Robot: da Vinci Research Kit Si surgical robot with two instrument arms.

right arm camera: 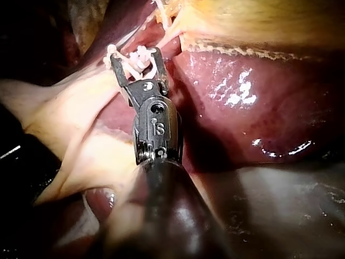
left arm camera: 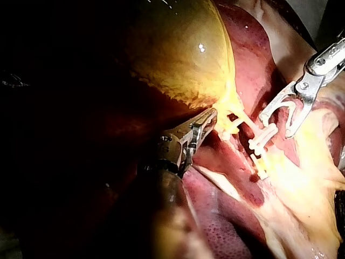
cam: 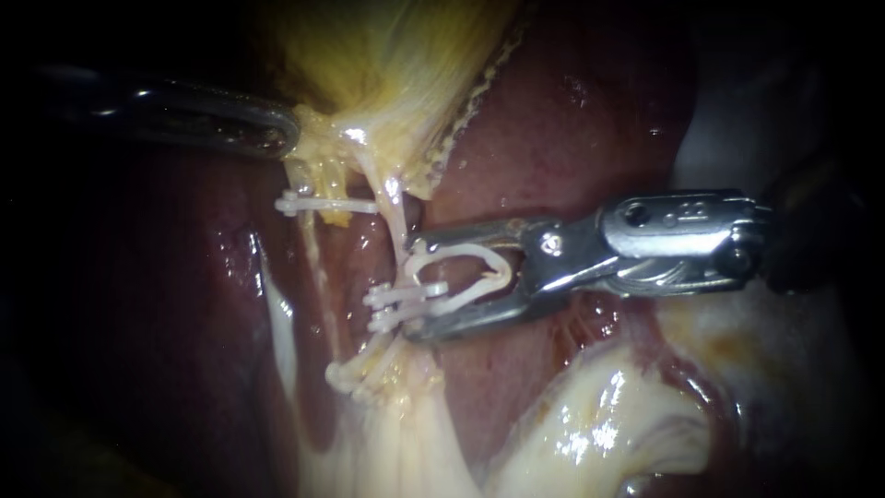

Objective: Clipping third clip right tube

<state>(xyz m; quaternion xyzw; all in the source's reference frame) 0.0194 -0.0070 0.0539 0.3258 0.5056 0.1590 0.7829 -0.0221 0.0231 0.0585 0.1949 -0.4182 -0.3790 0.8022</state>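
Right instrument [cam: 415, 288]: jaws wide apart, carrying an open white clip [cam: 461, 250] that is beside the right tube [cam: 395, 207]. Left instrument [cam: 281, 134]: jaws clamped on gallbladder [cam: 387, 65].

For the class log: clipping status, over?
Left instrument shut on gallbladder. Right instrument holds open clip at right tube, not yet closed. Two closed clips crowd its tips.

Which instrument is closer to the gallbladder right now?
Left. The left instrument lies against the gallbladder; the right instrument, holding an open clip, sits below it at a tube.
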